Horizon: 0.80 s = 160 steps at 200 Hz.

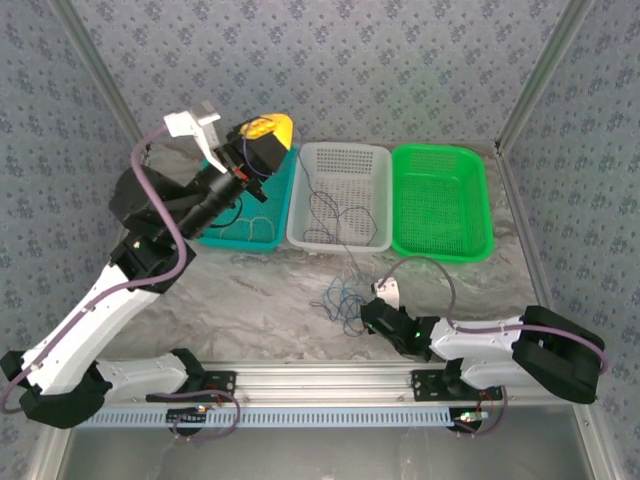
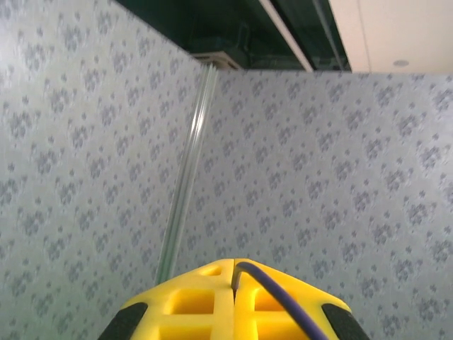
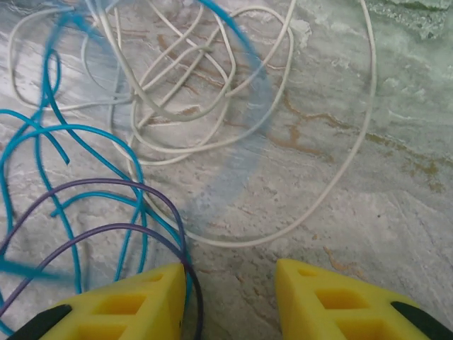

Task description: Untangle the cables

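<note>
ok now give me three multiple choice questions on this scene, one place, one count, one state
1. Where is the green basket? A under the table B right of the white basket C in a gripper's grasp
2. How many baskets stand on the table? A two B three C four
3. The right gripper is: A open B shut on a basket rim C shut on nothing
Answers: 1 B, it sits rightmost, beside the white one. 2 B, the teal basket, white and green. 3 A, its yellow fingers stand apart over marble strewn with cables.
</note>
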Tool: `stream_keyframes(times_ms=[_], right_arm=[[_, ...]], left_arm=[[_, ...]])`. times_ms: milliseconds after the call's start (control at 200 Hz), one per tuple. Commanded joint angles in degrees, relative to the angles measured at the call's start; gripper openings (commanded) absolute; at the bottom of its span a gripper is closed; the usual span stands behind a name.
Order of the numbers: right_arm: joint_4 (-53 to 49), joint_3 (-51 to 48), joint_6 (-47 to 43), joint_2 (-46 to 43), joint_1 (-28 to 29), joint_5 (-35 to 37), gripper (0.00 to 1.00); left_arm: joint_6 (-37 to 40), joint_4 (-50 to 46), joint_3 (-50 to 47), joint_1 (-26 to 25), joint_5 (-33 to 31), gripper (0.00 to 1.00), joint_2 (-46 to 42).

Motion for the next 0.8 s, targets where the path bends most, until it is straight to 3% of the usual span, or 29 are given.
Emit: stream_keyframes(times_ms=[0, 150, 435, 685, 795], right_arm=[[-0.74, -0.25, 2.53, 1.21, 0.79, 2.26, 0.4], [-1.06, 0.31, 2.72, 2.27, 1.06, 2.89, 0.4], [-2.38, 0.95, 3.38, 2.32, 2.15, 4.29, 0.4], [-6.56, 1.94, 3.17, -1.62, 3.44, 7.62, 0.53], [-7.94, 1.02, 4.19, -4.71, 3.63, 8.55, 0.55]], left_arm=[[3.37, -0.66, 5.61, 0.29, 1.09, 0.0, 1.57], [5.3, -2.51, 11.55, 0.79, 1.27, 0.0, 4.95], [3.91, -7.9, 27.09, 1.04, 7.41, 0.0, 12.36], [5.27, -9.55, 28.68, 1.76, 5.93, 0.0, 15.5], [3.83, -9.74, 28.6, 3.44, 6.59, 0.0, 17.12]])
